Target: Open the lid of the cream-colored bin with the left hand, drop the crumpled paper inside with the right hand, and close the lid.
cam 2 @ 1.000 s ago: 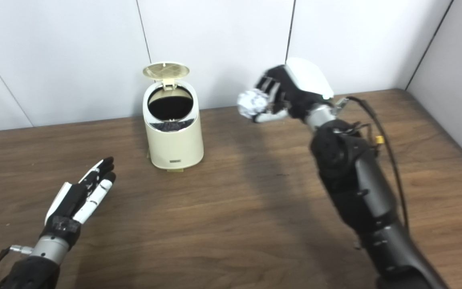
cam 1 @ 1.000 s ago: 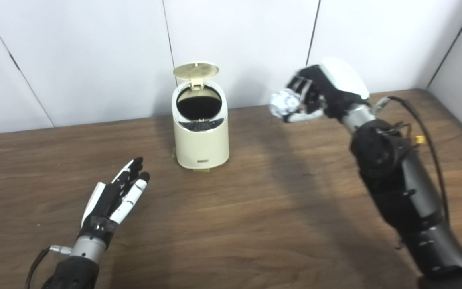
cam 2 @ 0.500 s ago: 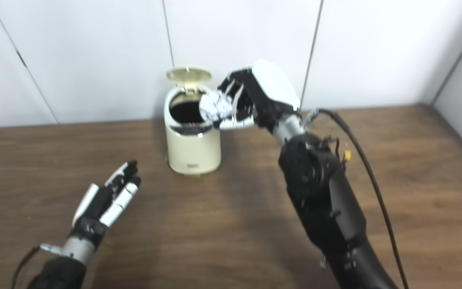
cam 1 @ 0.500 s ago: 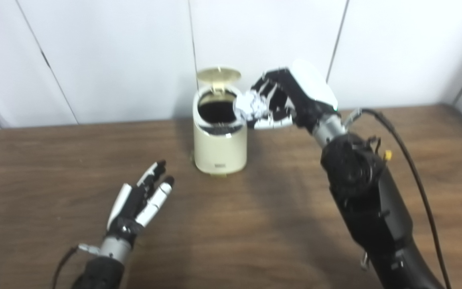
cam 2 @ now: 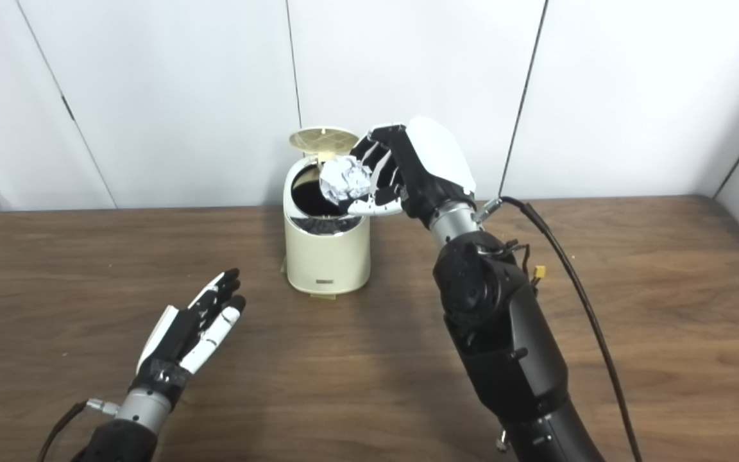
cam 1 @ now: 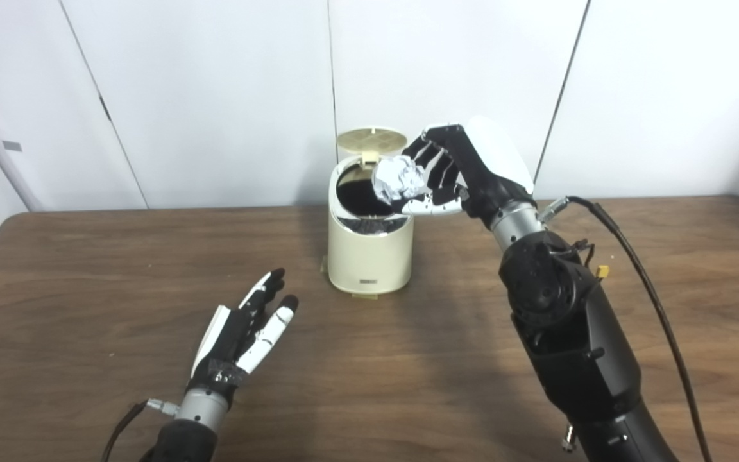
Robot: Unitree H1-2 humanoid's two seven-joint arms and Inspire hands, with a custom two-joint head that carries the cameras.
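Cream plastic marks your target: the bin (cam 1: 370, 253) stands upright near the back edge of the wooden table (cam 1: 87, 269), and its lid (cam 1: 370, 136) is already swung up on its rear hinge, leaving the dark mouth exposed. So step 1 of 3 looks done. Your right hand (cam 1: 456, 173) is raised beside the right rim of the opening, fingers curled around the crumpled paper (cam 1: 396, 179), which hangs over the right part of the mouth, above the rim and not inside. Your left hand (cam 1: 241, 333) sits low over the table, well apart from the bin to its front left, fingers spread and holding nothing. By my reading you are at the drop itself: letting go should send the paper in, though it sits close to the rim, so a nudge further over the hole would be safer. After that, 1 step remains, closing the lid.
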